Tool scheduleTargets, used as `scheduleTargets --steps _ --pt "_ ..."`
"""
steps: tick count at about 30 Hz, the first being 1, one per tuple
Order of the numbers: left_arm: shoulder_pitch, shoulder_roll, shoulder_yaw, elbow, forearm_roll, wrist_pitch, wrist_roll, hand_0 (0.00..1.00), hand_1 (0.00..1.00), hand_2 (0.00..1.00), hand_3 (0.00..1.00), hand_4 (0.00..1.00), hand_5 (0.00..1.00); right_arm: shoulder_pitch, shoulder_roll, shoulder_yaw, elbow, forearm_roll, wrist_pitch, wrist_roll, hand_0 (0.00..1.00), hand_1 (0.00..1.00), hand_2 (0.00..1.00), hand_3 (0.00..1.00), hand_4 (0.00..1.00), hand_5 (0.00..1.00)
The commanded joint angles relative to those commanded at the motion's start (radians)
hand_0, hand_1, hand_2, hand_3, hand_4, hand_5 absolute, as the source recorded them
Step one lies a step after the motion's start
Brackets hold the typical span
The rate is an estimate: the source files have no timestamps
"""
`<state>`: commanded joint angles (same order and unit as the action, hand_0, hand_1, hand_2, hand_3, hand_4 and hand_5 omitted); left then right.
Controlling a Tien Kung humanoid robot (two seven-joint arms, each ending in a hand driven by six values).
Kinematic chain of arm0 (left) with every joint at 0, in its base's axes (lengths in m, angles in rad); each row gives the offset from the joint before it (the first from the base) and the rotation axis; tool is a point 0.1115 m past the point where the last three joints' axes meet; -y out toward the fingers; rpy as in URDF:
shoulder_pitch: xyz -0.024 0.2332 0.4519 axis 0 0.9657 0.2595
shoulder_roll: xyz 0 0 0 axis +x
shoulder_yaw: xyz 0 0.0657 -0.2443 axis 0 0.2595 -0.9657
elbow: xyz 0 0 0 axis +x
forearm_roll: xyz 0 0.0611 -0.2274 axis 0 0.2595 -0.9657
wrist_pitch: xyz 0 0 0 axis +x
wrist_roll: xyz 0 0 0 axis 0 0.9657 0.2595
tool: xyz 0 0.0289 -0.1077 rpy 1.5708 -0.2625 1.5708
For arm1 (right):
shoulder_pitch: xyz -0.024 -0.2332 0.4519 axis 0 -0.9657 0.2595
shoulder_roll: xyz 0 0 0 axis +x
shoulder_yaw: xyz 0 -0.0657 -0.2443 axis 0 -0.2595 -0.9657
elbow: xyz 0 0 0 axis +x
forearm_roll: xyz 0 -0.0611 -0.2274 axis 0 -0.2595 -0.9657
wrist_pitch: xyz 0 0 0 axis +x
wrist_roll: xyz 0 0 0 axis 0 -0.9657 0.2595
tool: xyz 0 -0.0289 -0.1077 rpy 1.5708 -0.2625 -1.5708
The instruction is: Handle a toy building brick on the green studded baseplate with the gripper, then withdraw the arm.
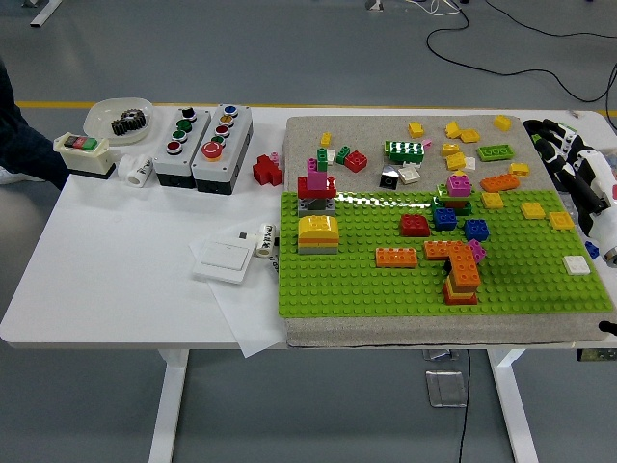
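The green studded baseplate lies on a grey mat on the right half of the table. Several bricks stand on it: a yellow domed stack, a red brick, a flat orange brick, an orange-and-red stack and a white brick near the right edge. My right hand hovers at the picture's right edge, just beyond the plate's far right corner. Its fingers are spread and hold nothing. The left arm is out of view.
Loose bricks are scattered on the mat behind the plate. Two button boxes, a bowl with a gear, a switch box, a white switch plate and paper occupy the left half. A person's dark trouser leg shows at the left edge.
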<state>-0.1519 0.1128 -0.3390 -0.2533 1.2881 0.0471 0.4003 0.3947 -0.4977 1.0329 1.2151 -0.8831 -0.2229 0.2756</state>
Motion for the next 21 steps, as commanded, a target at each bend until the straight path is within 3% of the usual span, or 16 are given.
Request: scheduleTargets --steps 21 --pt "-0.001 -0.001 0.006 0.001 -0.009 0.003 -0.002 0.420 0.460 0.496 0.595 0.618 0.763 -0.001 -0.001 0.007 -0.002 -0.004 0.008 -0.002 0.938 0.859 0.894 0.914 0.998 0.775"
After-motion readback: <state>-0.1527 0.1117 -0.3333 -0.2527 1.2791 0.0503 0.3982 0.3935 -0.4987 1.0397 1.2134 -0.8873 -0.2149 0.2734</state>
